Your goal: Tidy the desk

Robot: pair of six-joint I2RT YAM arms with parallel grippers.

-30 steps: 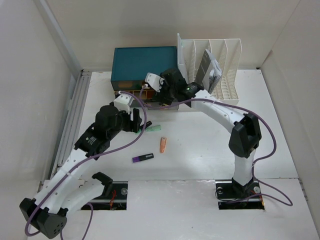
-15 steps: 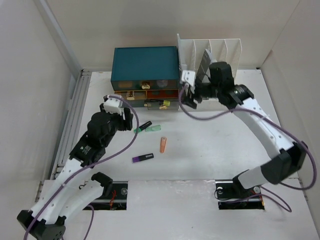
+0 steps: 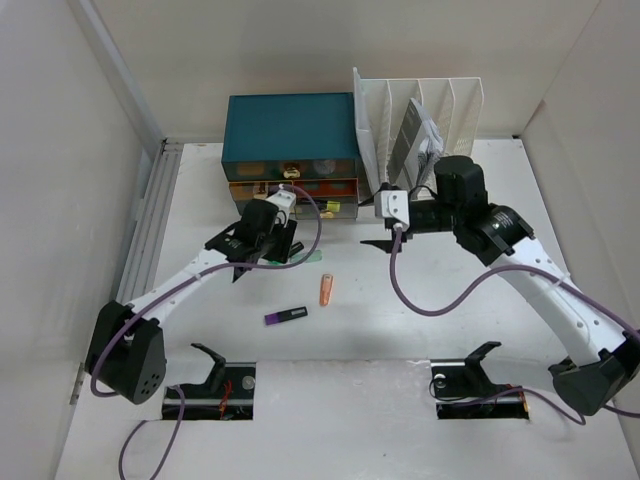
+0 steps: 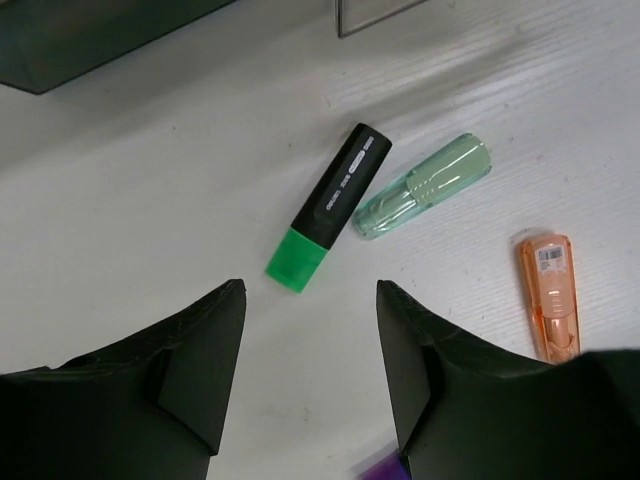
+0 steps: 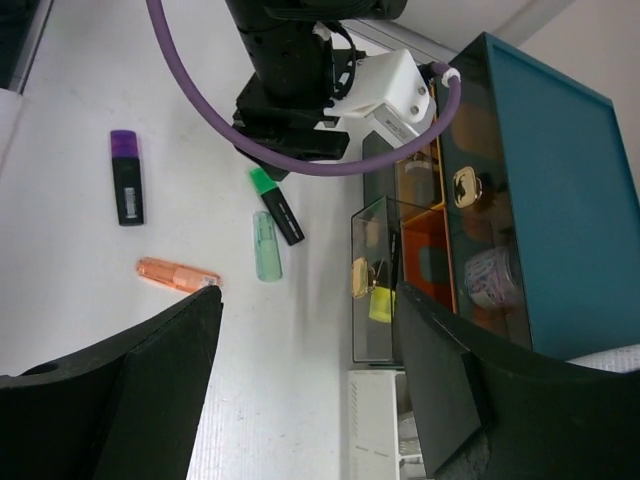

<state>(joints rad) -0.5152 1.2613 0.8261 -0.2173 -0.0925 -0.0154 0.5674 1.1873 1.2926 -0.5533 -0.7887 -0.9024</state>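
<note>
The desk [image 3: 420,320] is a white tabletop. On it lie a black highlighter with a green cap [image 4: 330,215], a pale green pen [image 4: 425,187], an orange pen [image 3: 325,290] and a purple highlighter [image 3: 286,316]. My left gripper [image 4: 310,290] is open and empty, well above the desk, its fingertips still short of the green cap. In the top view the left gripper [image 3: 262,250] covers that highlighter. My right gripper [image 3: 373,217] is open and empty, in front of the file rack, to the right of the pens. It points toward the pens and the drawers.
A teal drawer box [image 3: 290,135] stands at the back, with a clear lower drawer [image 5: 375,280] pulled out and small items in it. A white slotted file rack [image 3: 430,130] holding a booklet stands to its right. White walls surround the desk.
My right gripper has pulled away from the drawer box, rightward and toward the front. My left arm has moved down, and its gripper is now over the green-capped highlighter.
</note>
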